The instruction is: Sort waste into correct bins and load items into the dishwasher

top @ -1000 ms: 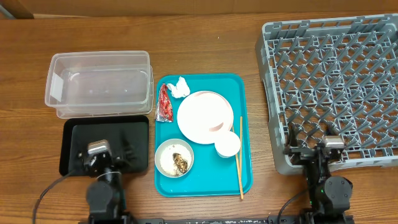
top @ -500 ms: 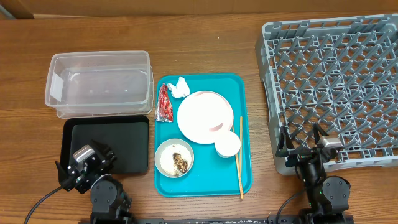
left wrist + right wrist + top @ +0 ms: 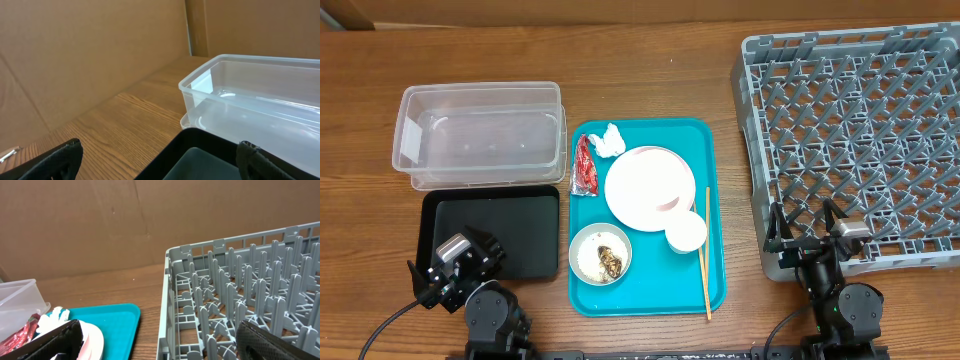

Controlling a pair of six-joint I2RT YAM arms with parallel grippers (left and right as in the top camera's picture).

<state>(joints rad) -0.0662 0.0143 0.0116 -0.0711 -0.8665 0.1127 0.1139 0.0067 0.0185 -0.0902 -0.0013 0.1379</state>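
On the teal tray [image 3: 650,290] lie a red wrapper [image 3: 585,166], a white tissue wad [image 3: 610,139], a pale pink plate [image 3: 642,187], a white cup [image 3: 686,232], a pale bowl [image 3: 600,255] holding rice and brown scraps, and chopsticks [image 3: 707,255]. The clear tub [image 3: 480,135] and black tray [image 3: 510,235] sit to the left, with the grey dish rack [image 3: 860,130] on the right. My left gripper [image 3: 458,258] [image 3: 157,165] is open over the black tray's near left corner. My right gripper [image 3: 802,226] [image 3: 160,342] is open at the rack's near left corner. Both hold nothing.
The teal tray lies between the two bins and the rack. In the right wrist view the rack [image 3: 240,295] fills the right side and the plate [image 3: 92,340] shows at lower left. Brown cardboard walls stand behind the table.
Over the last second the left gripper swung left and turned, off the middle of the black tray. The right gripper tipped so that its spread fingers show. Nothing was grasped.
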